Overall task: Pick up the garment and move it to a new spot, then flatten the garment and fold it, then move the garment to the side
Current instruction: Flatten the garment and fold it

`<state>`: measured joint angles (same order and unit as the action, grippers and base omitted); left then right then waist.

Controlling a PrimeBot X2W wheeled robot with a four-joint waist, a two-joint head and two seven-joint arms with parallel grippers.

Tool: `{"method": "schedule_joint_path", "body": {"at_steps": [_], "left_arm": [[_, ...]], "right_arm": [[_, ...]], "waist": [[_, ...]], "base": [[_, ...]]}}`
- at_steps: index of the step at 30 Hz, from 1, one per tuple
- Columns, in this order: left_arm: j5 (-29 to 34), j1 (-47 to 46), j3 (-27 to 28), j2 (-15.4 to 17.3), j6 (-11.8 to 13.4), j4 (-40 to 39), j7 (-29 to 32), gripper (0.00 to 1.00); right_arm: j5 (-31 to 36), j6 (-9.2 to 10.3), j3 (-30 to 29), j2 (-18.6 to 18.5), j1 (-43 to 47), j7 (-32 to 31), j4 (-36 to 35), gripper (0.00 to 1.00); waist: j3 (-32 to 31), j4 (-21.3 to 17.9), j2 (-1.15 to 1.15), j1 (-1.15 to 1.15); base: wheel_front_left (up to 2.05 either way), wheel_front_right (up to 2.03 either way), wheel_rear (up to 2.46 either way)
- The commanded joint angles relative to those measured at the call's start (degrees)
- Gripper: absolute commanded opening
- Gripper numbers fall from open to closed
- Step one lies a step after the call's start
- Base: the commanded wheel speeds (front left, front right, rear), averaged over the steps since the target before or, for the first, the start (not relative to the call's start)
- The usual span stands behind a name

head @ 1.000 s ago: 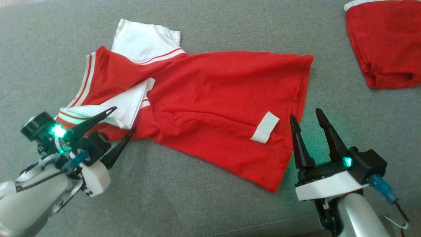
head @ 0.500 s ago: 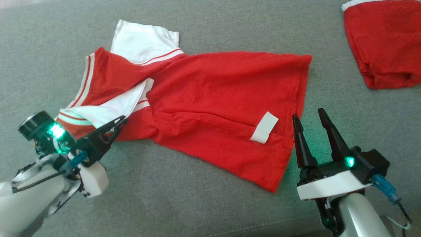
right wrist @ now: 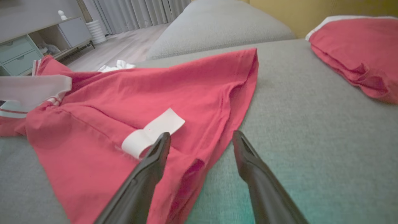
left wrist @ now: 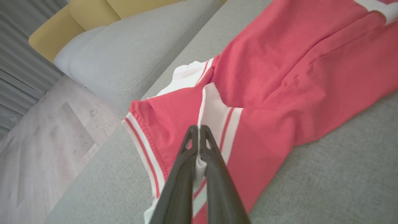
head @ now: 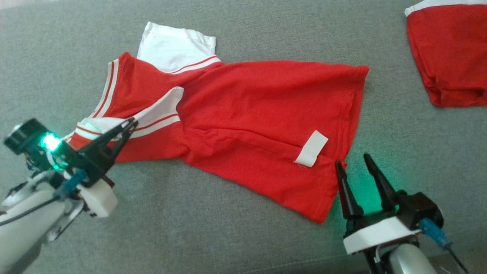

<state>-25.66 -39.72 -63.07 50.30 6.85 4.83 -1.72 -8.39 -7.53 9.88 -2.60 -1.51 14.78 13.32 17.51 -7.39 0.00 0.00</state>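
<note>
Now the left gripper has clamped its fingers on the garment, the right gripper keeping its fingers apart.

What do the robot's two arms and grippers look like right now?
Both match: the left gripper and right gripper each have two long black fingers tapering to points, a black body, a white block housing and a pale silver forearm. A blue connector with a dark cable sits by each wrist. A green light glows on the left one, beside a black round cap.
</note>
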Motion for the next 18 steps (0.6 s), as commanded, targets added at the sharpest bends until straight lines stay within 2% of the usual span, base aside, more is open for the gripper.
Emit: {"method": "schedule_joint_path", "body": {"at_steps": [1, 10, 11, 12, 13, 15, 18], "left_arm": [[-0.3, -3.4, 3.7, 3.6, 0.8, -1.0, -0.7, 0.0], [-0.5, -3.9, 4.1, 4.3, 1.4, -1.5, -0.6, 0.0], [-0.5, -4.0, 4.1, 4.3, 1.4, -1.5, -0.6, 0.0], [-0.5, -4.0, 4.1, 4.3, 1.4, -1.6, -0.5, 0.0], [-0.5, -4.0, 4.0, 4.3, 1.5, -1.6, -0.5, 0.0], [-0.6, -4.0, 3.9, 4.3, 1.5, -1.6, -0.4, 0.0], [-0.9, -3.7, 4.0, 4.3, 1.8, -1.5, -0.5, 0.0]], "right_arm": [[0.1, 0.04, 1.6, -0.3, 0.3, 0.2, -0.4, 1.0], [0.6, 0.04, 4.4, -0.3, -2.1, 0.2, 4.9, 1.0], [0.6, 0.04, 4.4, -0.3, -2.4, 0.2, 5.1, 0.82], [0.7, 0.04, 4.4, -0.3, -2.6, 0.2, 5.3, 0.72], [0.8, 0.04, 4.4, -0.3, -2.7, 0.2, 5.6, 0.76], [1.1, 0.04, 4.1, -0.3, -2.6, 0.2, 6.0, 1.0], [2.0, 0.04, 3.4, -0.3, -2.1, 0.2, 5.3, 1.0]], "waist": [[0.1, 0.0, 0.0, 0.0], [0.8, 0.7, 0.0, 0.0], [0.9, 0.9, 0.0, 0.0], [0.9, 1.0, 0.0, 0.0], [0.9, 1.1, 0.0, 0.0], [0.9, 1.4, 0.0, 0.0], [0.6, 1.7, 0.0, 0.0]], "base": [[0.0, 0.0, 0.0], [0.0, 0.0, 0.0], [0.0, 0.0, 0.0], [0.0, 0.0, 0.0], [0.0, 0.0, 0.0], [0.0, 0.0, 0.0], [0.0, 0.0, 0.0]]}}
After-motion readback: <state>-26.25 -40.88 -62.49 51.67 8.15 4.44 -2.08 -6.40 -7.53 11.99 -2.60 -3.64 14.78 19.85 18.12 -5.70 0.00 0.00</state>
